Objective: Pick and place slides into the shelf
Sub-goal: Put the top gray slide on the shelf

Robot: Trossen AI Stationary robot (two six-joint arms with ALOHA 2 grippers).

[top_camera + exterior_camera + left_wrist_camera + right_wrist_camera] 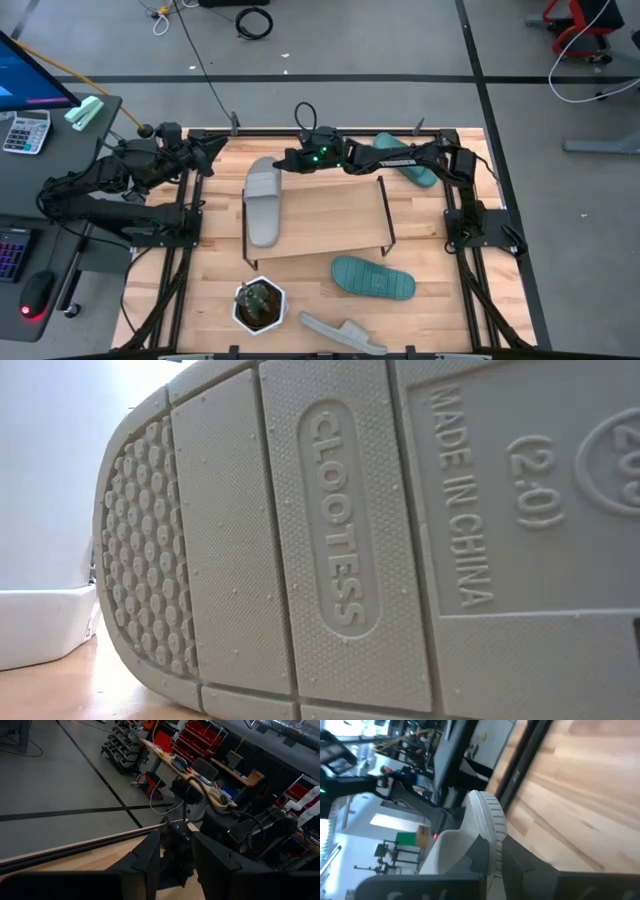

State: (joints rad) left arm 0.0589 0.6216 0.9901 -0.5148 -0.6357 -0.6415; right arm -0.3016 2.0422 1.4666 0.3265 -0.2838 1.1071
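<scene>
A light grey slide [265, 203] lies lengthwise over the left end of the shelf [335, 220], a light board on a black frame. My right gripper [291, 160] reaches across the far side and is shut on the slide's far end. One teal slide [372, 278] lies on the table in front of the shelf. Another teal slide [408, 163] lies partly under my right arm. A second grey slide [340, 332] stands on its edge at the near edge, and its sole [340, 540] fills the low view. My left gripper [205, 152] waits open at the far left corner. My right gripper pinches the grey slide's far end [490, 827] between its two fingers [520, 865], at the ribbed rim of the sole. The fingers come nearly level from the far right. The slide reaches from them toward the near edge over the shelf's left end; whether it rests there, I cannot tell.
A small plant in a white pot [260, 304] stands at the near left, by the fallen grey slide. The right part of the shelf board is bare. A desk with a calculator [25, 130] stands off the table's left.
</scene>
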